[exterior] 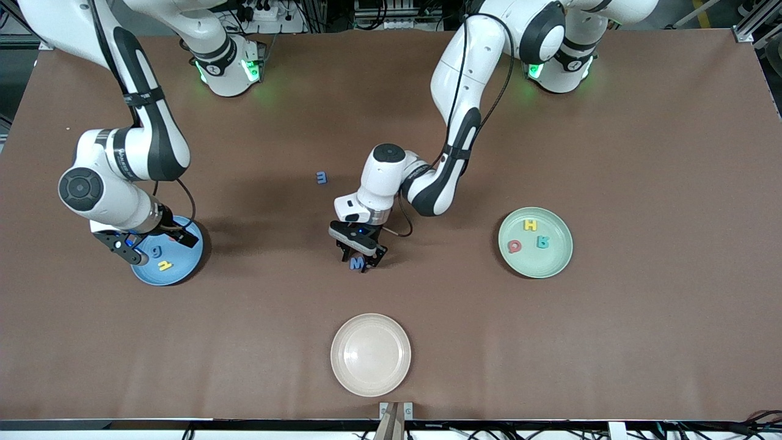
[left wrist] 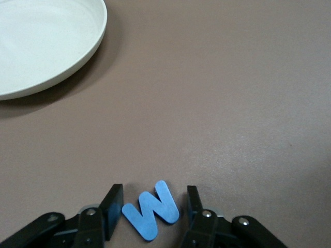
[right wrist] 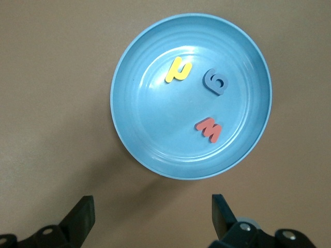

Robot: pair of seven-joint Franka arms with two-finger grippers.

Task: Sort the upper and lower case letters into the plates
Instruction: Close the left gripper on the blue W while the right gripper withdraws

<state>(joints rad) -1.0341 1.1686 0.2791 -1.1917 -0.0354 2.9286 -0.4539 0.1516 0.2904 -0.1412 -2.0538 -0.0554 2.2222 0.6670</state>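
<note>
A blue letter M (exterior: 357, 263) (left wrist: 152, 209) lies flat on the brown table. My left gripper (exterior: 359, 259) (left wrist: 154, 199) is down at it, one finger on each side, jaws narrowed with a small gap showing. The blue plate (exterior: 186, 269) (right wrist: 124, 129) holds a yellow letter (right wrist: 178, 70), a blue g (right wrist: 215, 81) and a red m (right wrist: 209, 129). My right gripper (exterior: 129, 247) (right wrist: 151, 206) hangs open and empty over that plate's edge. The mint plate (exterior: 550, 266) holds a yellow H (exterior: 530, 225), a red letter (exterior: 514, 246) and a teal letter (exterior: 542, 242).
Another small blue letter (exterior: 321, 177) lies on the table, farther from the front camera than the M. A cream plate (exterior: 370, 354) (left wrist: 41, 46) with nothing in it sits near the table's front edge.
</note>
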